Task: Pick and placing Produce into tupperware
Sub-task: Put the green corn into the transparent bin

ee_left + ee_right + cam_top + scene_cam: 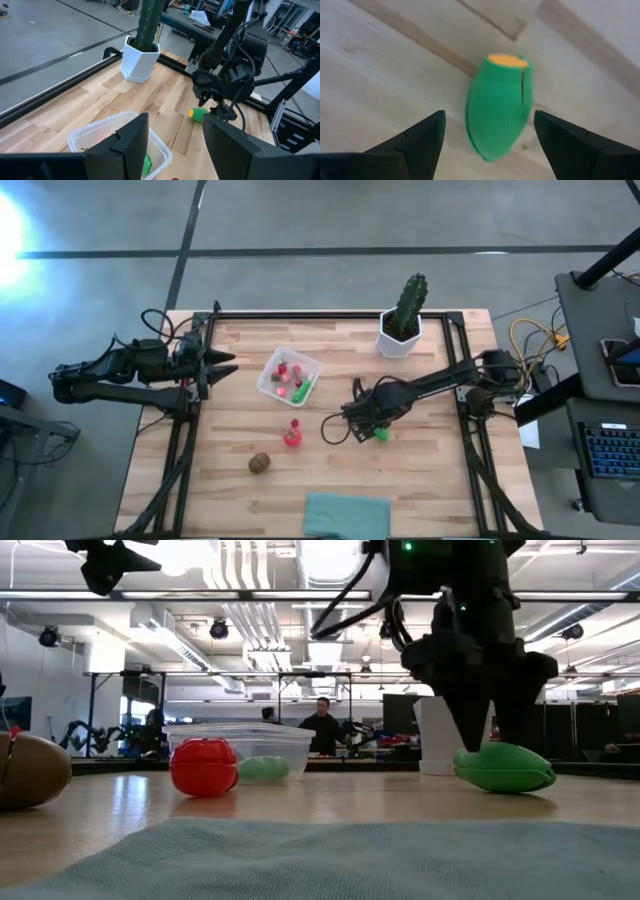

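The green oblong toy vegetable (499, 107) with a flat orange end lies on its side on the wooden worktop (430, 480), right of the clear plastic tupperware (289, 375). The right gripper (490, 145) hangs over it, fingers spread open on either side. The left gripper (225, 367) waits by the worktop's left edge, fingers narrowly parted, empty.

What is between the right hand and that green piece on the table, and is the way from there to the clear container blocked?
Nothing visible. The right hand is open right over the green piece, its fingers on either side. From there to the tupperware the wood is bare; the red piece lies off to the side of that line.
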Controlling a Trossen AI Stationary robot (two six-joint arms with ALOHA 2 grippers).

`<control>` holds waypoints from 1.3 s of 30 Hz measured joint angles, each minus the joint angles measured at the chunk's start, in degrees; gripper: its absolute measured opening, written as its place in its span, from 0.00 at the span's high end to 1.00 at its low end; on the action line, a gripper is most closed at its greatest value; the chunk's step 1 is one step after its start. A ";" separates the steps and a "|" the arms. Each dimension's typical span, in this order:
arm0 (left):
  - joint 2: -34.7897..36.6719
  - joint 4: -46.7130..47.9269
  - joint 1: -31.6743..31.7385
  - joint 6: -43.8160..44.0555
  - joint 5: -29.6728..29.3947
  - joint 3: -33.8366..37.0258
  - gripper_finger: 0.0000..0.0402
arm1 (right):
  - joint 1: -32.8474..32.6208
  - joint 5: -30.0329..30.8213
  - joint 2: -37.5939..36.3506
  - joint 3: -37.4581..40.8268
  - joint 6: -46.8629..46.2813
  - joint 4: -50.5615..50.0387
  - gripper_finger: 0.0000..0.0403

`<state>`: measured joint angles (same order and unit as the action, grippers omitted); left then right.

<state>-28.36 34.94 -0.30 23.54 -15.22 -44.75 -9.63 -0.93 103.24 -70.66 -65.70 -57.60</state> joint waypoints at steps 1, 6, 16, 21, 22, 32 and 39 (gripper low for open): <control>-0.11 -0.02 0.00 0.01 -0.02 0.00 0.57 | 0.00 -0.51 0.36 0.30 0.05 0.07 0.26; -0.05 -0.02 0.00 0.05 -0.02 0.02 0.57 | 0.00 -0.79 1.46 0.73 0.58 1.84 0.26; 0.01 -0.09 0.00 0.06 -0.02 0.00 0.57 | 0.00 -3.56 2.97 1.86 1.43 4.55 0.28; -0.17 -0.16 0.00 0.05 -0.03 0.00 0.57 | -0.15 -3.98 3.58 2.22 1.19 5.30 0.26; -0.26 -0.20 0.01 0.06 -0.04 0.00 0.57 | -0.21 -4.00 3.55 2.34 1.19 5.33 0.26; -0.15 -0.07 0.02 0.07 -0.06 0.00 0.57 | -0.64 -5.07 3.49 4.98 4.56 5.60 0.27; -0.10 -0.07 0.01 0.07 -0.06 0.00 0.57 | -0.74 -5.08 3.43 3.80 6.93 5.95 0.35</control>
<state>-28.46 34.87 -0.28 23.62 -15.28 -44.75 -10.37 -6.01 106.67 -66.86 -58.77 -51.65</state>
